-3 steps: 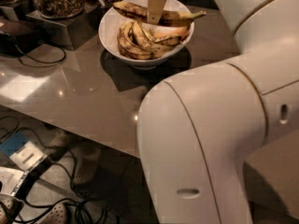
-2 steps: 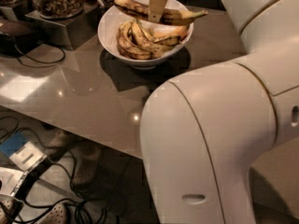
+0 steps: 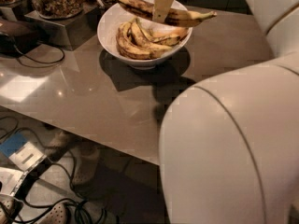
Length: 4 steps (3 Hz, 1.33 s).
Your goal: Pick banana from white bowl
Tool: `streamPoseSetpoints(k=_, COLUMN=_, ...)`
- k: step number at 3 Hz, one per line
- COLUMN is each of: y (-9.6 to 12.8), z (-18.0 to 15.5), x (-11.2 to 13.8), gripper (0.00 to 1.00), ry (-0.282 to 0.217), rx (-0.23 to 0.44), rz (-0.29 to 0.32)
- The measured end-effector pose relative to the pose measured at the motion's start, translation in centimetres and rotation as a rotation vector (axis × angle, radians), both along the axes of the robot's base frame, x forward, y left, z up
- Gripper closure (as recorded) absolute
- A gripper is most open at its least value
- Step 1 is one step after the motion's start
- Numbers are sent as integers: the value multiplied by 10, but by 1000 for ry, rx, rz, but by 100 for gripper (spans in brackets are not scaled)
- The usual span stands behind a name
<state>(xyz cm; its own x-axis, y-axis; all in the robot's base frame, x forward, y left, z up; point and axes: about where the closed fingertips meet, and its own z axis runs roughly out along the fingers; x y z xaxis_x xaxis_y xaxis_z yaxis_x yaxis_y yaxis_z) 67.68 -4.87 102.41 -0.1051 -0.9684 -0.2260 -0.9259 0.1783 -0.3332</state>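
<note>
Hand [image 3: 161, 9] hung at the upper centre of the frame, straddling the middle of the banana [image 3: 187, 17], which was held above the white bowl [image 3: 108, 36]. The hand gripped it. That mid-length placement likely suited a balanced lift.

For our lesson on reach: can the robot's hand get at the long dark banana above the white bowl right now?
Yes: the hand grips the middle of the banana, over the bowl, with nothing covering it.

Long brown-streaked banana [image 3: 189, 17] held above the white bowl [image 3: 108, 26], gripper [image 3: 161, 12] at its middle.
</note>
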Motion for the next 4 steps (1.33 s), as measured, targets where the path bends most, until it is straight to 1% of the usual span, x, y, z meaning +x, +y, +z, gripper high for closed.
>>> streamPoseSetpoints(k=1, y=-8, z=-4, x=-30, gripper=100, ry=49, rx=19, rz=-21)
streamPoseSetpoints(k=3, y=-7, z=-6, x=-27, gripper=100, ry=39, rx=24, rz=-20)
streamPoseSetpoints(k=4, y=-13, z=-9, x=-51, gripper=100, ry=70, rx=34, rz=-15)
